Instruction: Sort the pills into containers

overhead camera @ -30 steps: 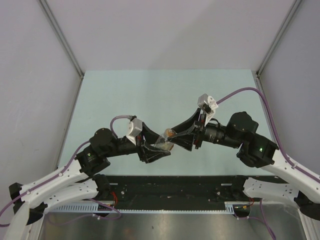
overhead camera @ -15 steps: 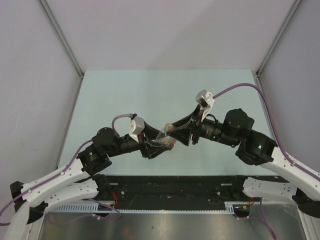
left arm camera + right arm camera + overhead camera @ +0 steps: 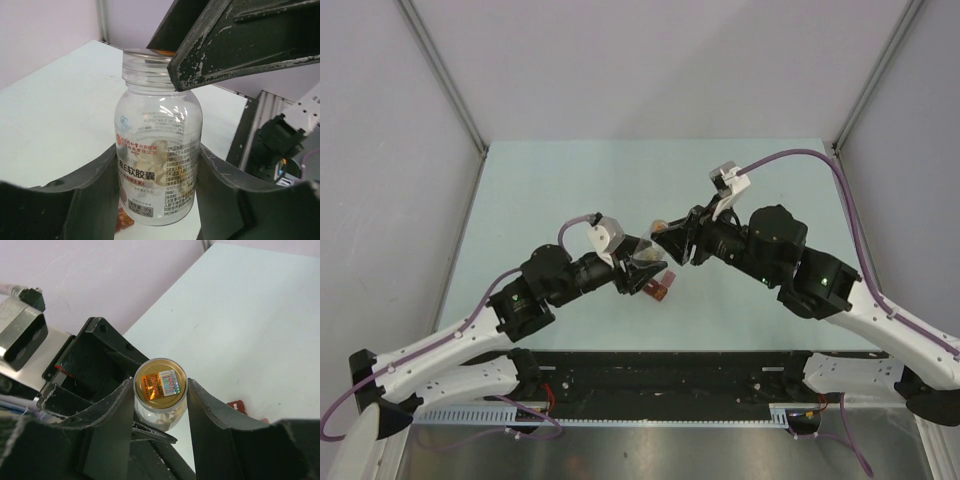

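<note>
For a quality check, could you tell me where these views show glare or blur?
Left wrist: the bottle label is sharp, the near fingers slightly soft. Right wrist: the gold seal glints. Top: the table is evenly lit, without glare.

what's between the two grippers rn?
The clear bottle: left gripper grips its body in the left wrist view; right gripper grips its foil-sealed top in the right wrist view.

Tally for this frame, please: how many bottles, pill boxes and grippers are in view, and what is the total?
clear bottle: 1
dark red pill box: 1
grippers: 2, the left gripper and the right gripper, both closed on the bottle
Total: 4
</note>
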You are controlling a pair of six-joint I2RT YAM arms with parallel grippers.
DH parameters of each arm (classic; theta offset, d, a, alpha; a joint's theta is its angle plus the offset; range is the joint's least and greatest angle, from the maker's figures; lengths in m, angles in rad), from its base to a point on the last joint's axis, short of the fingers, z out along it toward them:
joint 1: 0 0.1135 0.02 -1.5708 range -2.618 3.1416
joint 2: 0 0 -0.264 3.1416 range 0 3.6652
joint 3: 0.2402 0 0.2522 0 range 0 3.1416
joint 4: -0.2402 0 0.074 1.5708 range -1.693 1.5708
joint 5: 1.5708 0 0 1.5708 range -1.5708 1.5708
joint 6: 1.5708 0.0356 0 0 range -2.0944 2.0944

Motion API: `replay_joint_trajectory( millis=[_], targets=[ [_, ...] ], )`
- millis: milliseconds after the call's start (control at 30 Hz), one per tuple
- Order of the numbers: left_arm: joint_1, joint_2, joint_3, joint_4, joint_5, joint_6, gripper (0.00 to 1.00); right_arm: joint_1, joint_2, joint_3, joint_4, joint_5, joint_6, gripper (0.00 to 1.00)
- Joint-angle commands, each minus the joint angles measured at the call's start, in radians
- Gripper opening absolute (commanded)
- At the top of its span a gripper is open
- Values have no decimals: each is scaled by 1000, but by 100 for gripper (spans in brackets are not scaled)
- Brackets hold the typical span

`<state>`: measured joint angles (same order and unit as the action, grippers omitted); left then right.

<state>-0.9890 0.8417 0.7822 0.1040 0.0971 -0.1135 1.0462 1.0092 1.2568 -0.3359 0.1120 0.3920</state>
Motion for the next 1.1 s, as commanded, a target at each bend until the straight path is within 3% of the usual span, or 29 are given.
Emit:
replay_joint_trajectory(
  millis=[0, 400, 533, 733, 1067],
  targets=[
    [4, 22, 91, 158, -148, 64, 0, 29, 57, 61, -109, 17, 15, 0],
    [4, 42, 103, 189, -241, 78, 0, 38, 186, 219, -210, 158, 71, 3],
    [4, 43, 98, 192, -232, 72, 0, 44, 192, 228, -193, 150, 77, 21],
    [4, 37, 88, 195, -220, 68, 0, 51, 180, 231, -175, 141, 68, 38],
    [4, 51, 68, 203, -192, 35, 1, 51, 155, 231, -147, 106, 50, 48]
  ],
)
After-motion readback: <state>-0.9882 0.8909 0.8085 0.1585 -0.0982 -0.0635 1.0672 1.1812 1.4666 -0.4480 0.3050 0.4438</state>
